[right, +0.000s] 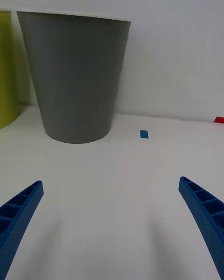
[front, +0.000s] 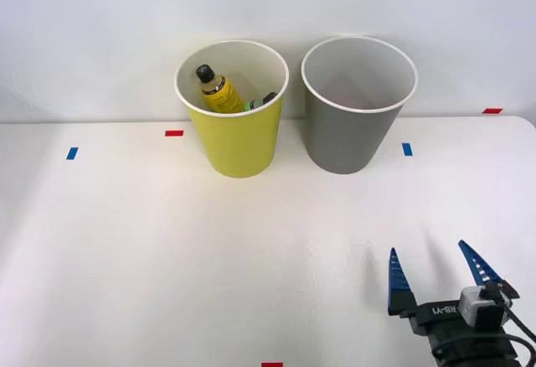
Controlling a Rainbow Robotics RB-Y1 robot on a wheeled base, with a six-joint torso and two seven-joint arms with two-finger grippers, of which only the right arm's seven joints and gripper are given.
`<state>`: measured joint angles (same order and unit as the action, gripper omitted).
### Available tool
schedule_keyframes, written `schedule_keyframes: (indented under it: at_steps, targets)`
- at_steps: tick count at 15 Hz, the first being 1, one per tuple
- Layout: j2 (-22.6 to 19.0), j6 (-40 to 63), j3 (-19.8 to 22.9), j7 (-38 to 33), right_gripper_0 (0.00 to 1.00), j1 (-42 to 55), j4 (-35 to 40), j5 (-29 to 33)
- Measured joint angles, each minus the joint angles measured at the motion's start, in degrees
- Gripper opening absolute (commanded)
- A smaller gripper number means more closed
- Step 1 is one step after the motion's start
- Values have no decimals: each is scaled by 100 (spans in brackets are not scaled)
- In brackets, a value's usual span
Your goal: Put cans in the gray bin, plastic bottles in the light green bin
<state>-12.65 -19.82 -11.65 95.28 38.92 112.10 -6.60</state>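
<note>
Two bins (front: pixel 232 145) (front: pixel 349 141) stand far from the spread, unladen hand (front: pixel 435 275).

gray bin (front: pixel 352 136), yellow-green bin (front: pixel 239 145), blue ribbed claw (front: pixel 433 273)

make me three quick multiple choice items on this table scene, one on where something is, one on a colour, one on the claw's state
1. Where is the yellow bottle?
A. inside the light green bin
B. inside the gray bin
C. lying on the table

2. What colour is the bin on the robot's right?
A. yellow-green
B. gray
C. blue

3. How is the right claw?
A. shut on a bottle
B. shut, holding nothing
C. open, holding nothing

Answers:
1 A: the yellow bottle leans inside the light green bin.
2 B: the gray bin stands on that side.
3 C: the right claw has its blue fingers spread over bare table.
</note>
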Motion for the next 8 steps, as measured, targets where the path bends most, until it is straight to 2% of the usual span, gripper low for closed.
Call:
schedule_keyframes:
  at_steps: [4,8]
  targets:
    - [278,-338,131,-1362,100,-80,-323,1048]
    - [365,-929,237,-2564,100,85,-529,1988]
